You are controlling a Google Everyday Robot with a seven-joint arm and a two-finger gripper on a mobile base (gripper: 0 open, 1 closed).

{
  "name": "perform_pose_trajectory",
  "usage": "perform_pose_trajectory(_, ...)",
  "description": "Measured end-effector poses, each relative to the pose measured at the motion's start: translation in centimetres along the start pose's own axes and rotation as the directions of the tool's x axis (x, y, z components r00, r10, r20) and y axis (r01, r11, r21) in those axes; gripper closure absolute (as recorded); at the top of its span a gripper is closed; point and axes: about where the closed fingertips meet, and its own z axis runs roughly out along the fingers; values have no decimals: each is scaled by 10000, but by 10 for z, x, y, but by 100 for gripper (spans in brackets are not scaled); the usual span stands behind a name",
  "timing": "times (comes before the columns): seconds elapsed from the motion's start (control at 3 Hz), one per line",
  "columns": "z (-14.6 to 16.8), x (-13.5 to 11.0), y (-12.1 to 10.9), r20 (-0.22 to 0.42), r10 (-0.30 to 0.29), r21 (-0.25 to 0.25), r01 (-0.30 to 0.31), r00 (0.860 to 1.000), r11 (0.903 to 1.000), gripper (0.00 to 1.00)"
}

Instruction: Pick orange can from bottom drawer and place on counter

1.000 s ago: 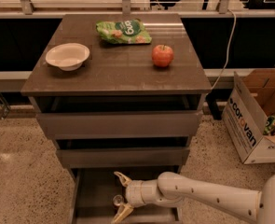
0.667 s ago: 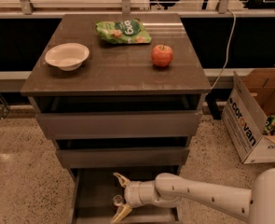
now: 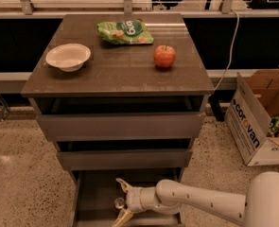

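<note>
The bottom drawer (image 3: 89,197) is pulled open at the foot of the cabinet. The orange can (image 3: 118,203) stands inside it; only its silver top and a bit of its body show. My gripper (image 3: 122,201) reaches into the drawer from the right. It is open, with one pale finger behind the can and one in front of it, so the can sits between them. The dark brown counter (image 3: 120,72) is the cabinet's top, well above the gripper.
On the counter are a white bowl (image 3: 68,56) at the left, a green snack bag (image 3: 125,32) at the back and a red-orange apple (image 3: 164,56) at the right. The two upper drawers (image 3: 120,126) stick out slightly above the gripper. A cardboard box (image 3: 259,117) stands on the floor at the right.
</note>
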Motion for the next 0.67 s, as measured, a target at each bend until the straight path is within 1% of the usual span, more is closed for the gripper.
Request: perform_pose_trajectory(0.67,23,36,3,-253,659,-79,-661,9975,9978,0)
